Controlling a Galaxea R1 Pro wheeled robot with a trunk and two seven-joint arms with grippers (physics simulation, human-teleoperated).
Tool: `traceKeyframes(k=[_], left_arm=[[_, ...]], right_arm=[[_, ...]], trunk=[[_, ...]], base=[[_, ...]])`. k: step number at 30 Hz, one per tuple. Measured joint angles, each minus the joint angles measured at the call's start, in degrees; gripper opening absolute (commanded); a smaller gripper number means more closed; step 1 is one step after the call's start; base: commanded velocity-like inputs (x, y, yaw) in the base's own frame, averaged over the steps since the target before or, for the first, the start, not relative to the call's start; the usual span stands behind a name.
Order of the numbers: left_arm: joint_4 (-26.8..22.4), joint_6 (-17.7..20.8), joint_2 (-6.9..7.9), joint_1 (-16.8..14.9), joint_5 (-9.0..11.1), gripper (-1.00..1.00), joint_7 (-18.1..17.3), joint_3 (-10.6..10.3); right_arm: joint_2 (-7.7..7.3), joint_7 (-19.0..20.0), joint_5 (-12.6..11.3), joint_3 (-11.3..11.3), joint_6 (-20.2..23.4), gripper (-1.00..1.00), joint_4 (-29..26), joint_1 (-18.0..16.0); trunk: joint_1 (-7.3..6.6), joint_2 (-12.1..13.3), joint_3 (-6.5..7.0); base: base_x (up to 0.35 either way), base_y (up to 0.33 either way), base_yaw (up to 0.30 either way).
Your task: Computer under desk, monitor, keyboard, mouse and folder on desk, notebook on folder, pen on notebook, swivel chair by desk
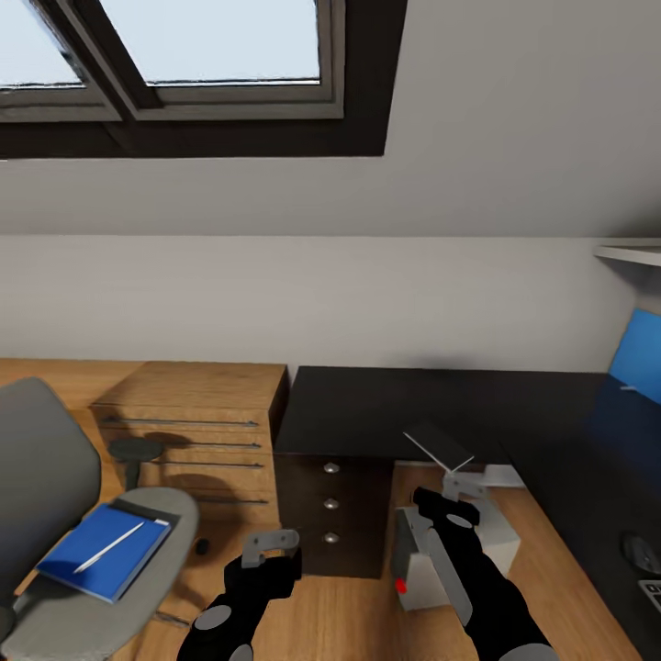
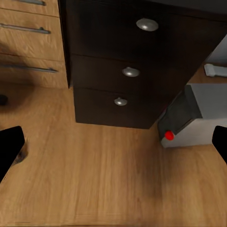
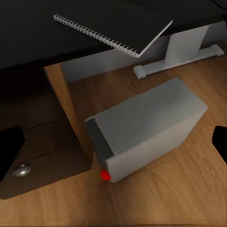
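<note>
A: Where's everything relative to the arms?

B: Swivel chair [image 1: 55, 514] sits to the robot's left. On its seat lies the blue folder [image 1: 101, 551], or what I take for folder plus notebook as one stack; can't separate them. A white pen [image 1: 108, 548] lies on top, long axis running diagonally from near-left to far-right. Left gripper [image 1: 271, 543] is the nearer one, hovering over the floor [image 2: 109, 179] just to the right of the seat. So the reach is leftward and slightly toward the robot's body.

A: Gripper states?

B: Left: wide apart, empty. In the left wrist view its dark fingertips [image 2: 9, 149] sit at both frame edges with bare floor between. Right gripper [image 1: 456, 484]: also spread and empty, fingertip [image 3: 9, 149] at the edge, nothing between.

A: Computer?

B: Grey computer [image 3: 146, 130] with a red button lies on the floor under the dark desk [image 1: 413, 404], beside the drawer unit [image 2: 132, 71]. In my judgement that step looks satisfied. The right arm hangs directly above it.

A: That spiral thing?

B: A spiral-bound grey notebook [image 3: 113, 33] tilted near the desk edge, above the computer. Can't tell whether it rests on the desk or hangs off it.

A: Anything else hidden?

B: Blue monitor [image 1: 641, 353] is cut by the right frame edge. A keyboard corner [image 1: 651, 595] and a dark round item near it, maybe the mouse, are too clipped to confirm. The wooden dresser [image 1: 197, 431] stands behind the chair.
</note>
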Motion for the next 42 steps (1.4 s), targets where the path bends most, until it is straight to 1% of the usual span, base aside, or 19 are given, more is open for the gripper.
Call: traceKeyframes(k=[7,9,11,16,20,33,36,39,41,42], left_arm=[[0.0,0.0,0.00,0.0,0.0,1.00,0.1,0.0],[0.0,0.0,0.00,0.0,-0.1,1.00,0.1,0.0],[0.0,0.0,0.00,0.0,-0.1,1.00,0.1,0.0],[0.0,0.0,0.00,0.0,-0.1,1.00,0.1,0.0],[0.0,0.0,0.01,0.0,-0.1,1.00,0.1,0.0],[0.0,0.0,0.03,0.0,0.0,1.00,0.1,0.0],[0.0,0.0,0.09,0.0,0.0,1.00,0.1,0.1],[0.0,0.0,0.14,0.0,0.1,1.00,0.1,1.1],[0.0,0.0,0.11,0.0,0.1,1.00,0.1,3.1],[0.0,0.0,0.10,0.0,0.2,1.00,0.1,3.4]], right_arm=[[0.06,0.0,0.1,0.2,0.0,1.00,0.0,0.0],[0.05,0.0,0.1,0.9,-0.1,1.00,0.1,0.1],[0.03,0.1,0.1,2.7,-0.1,1.00,0.1,0.1],[0.02,0.1,0.1,5.0,-0.1,1.00,0.2,0.3],[0.02,0.1,0.1,5.2,-0.1,1.00,0.2,0.4],[0.01,0.1,0.1,5.3,-0.1,1.00,0.3,0.4],[0.01,0.1,0.1,5.3,-0.1,1.00,0.2,0.4],[-0.02,0.1,0.0,5.3,-0.1,1.00,0.1,0.4],[-0.06,0.1,0.0,5.3,0.0,1.00,0.1,0.5],[-0.07,0.1,0.0,5.3,0.0,1.00,0.1,0.5]], trunk=[[0.00,0.0,0.00],[0.00,0.0,0.00],[0.00,0.0,0.00],[0.00,0.0,0.00],[-0.01,0.0,0.00],[-0.02,0.0,0.00],[-0.02,0.0,0.00],[-0.02,0.0,0.00],[-0.02,0.0,0.00],[-0.02,0.0,0.00]], base=[[-0.205,0.267,0.270],[-0.206,0.252,0.279],[-0.206,0.240,0.279],[-0.199,0.199,0.280],[-0.102,0.080,0.280],[-0.006,0.005,0.278],[0.000,0.000,0.137],[0.000,0.000,0.041],[0.000,0.000,0.010],[0.000,0.000,0.005]])
